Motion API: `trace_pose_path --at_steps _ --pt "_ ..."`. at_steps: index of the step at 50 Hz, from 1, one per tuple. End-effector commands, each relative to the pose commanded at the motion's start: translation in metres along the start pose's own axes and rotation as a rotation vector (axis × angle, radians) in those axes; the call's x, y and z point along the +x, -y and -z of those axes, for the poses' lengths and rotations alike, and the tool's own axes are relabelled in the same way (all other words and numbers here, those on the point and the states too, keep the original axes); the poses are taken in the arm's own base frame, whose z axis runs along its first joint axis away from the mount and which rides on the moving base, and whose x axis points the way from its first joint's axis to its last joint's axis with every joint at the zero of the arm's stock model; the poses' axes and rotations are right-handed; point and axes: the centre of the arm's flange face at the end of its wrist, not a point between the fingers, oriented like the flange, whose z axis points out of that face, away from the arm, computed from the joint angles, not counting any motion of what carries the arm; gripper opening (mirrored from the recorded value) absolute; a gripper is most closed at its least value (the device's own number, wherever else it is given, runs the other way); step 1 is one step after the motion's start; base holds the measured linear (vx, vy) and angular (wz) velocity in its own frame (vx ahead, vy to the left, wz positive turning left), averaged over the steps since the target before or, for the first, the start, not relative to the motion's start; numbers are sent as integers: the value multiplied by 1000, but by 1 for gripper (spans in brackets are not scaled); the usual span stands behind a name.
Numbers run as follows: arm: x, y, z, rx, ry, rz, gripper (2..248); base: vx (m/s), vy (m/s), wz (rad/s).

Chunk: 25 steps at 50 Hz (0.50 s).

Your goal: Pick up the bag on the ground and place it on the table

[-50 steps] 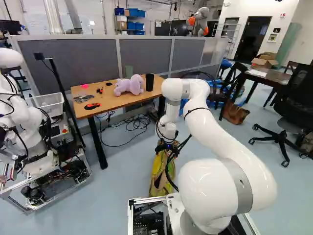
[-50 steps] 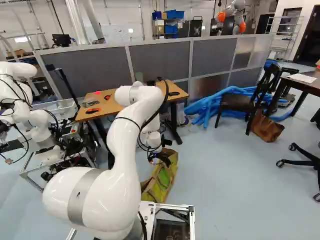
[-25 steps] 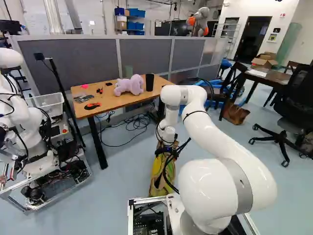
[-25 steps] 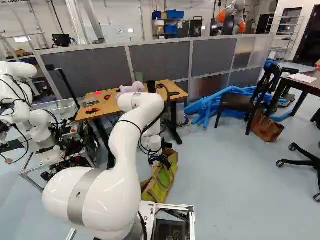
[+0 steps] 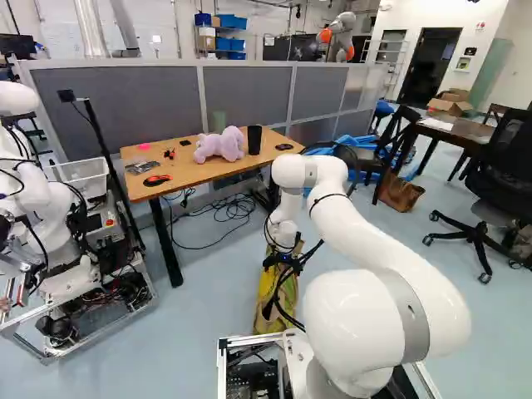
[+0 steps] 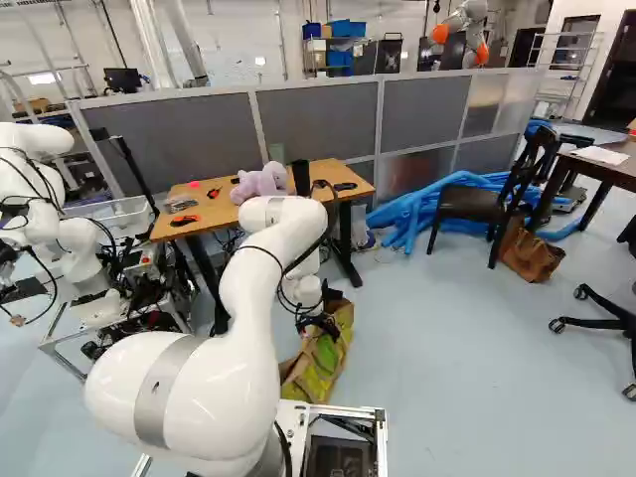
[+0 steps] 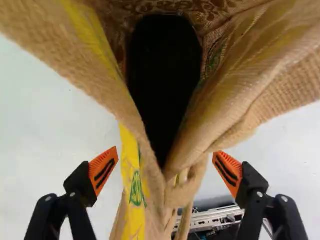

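The gripper [image 5: 281,261] is low at the top of the tan, yellow and green bag [image 5: 267,288], which stands on the floor just ahead of my base. Seen from the wrist, the gripper [image 7: 165,171] has its orange-padded fingers wide apart, open. Gathered folds of the bag [image 7: 172,180] lie between them, with a gap on both sides. The bag's mouth spreads ahead of the fingers, showing patterned lining and a black shape inside. The wooden table [image 5: 195,179] stands beyond the bag.
The table carries a purple plush toy [image 5: 219,145], a black cup [image 5: 254,139] and small tools. Another robot [image 5: 37,191] stands at the left of the left base view. A chair [image 6: 487,202], a brown bag [image 6: 530,251] and blue tubes [image 6: 427,209] are to the right.
My arm has shifted a little, bringing the gripper lower against the bag's top. The gripper has stayed open, and the base has not moved.
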Motion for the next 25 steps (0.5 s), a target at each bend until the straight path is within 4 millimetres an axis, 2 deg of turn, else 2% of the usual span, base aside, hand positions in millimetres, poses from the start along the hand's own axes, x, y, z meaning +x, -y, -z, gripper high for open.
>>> trace_pose_path --at_steps 25 --pt "-1 0 -38 0 0 0 247 0 0 0"
